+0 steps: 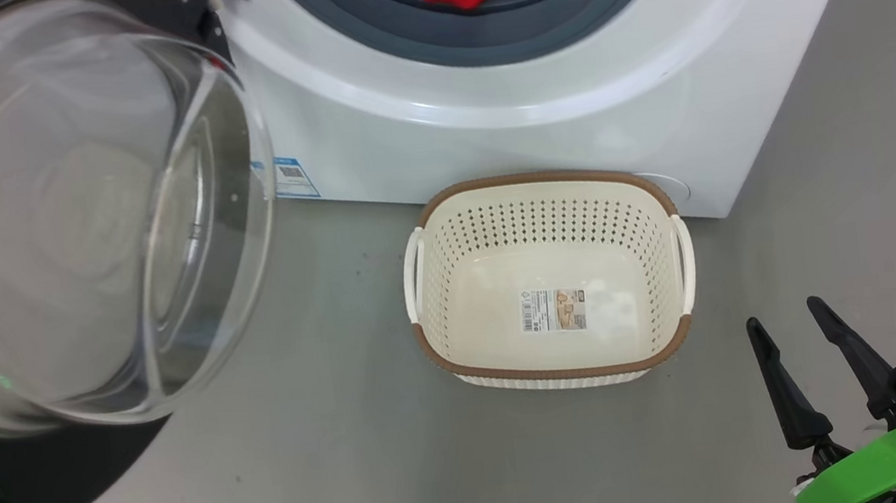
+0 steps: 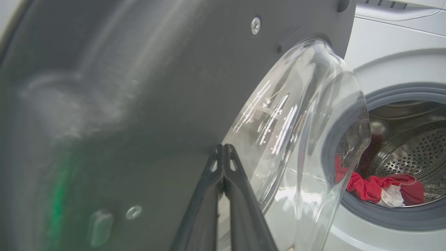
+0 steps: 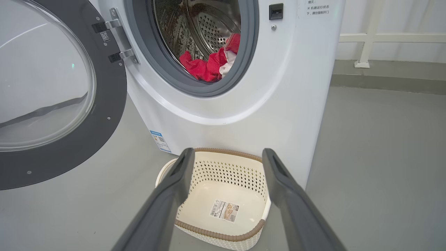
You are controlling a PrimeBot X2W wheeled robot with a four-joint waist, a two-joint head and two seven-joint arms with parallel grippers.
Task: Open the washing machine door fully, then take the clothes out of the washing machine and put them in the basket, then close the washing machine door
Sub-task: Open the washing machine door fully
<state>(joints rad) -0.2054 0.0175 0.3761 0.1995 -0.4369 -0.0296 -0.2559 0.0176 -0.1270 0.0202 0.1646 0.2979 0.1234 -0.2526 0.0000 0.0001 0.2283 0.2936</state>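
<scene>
Grey floor (image 1: 339,478), white railing (image 3: 400,37)

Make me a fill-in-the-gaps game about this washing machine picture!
1. The door is swung ___.
2. The bigger clothes are coloured ___.
3. The basket stands on the ___.

Missing words: open; red; floor.

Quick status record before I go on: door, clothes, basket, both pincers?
door: open, swung to the robot's left
clothes: red and white, in the drum
basket: on the floor before the washer, no clothes in it
left pincer: shut, holding nothing, tips by the door's inner rim
right pincer: open, holding nothing, right of the basket
</scene>
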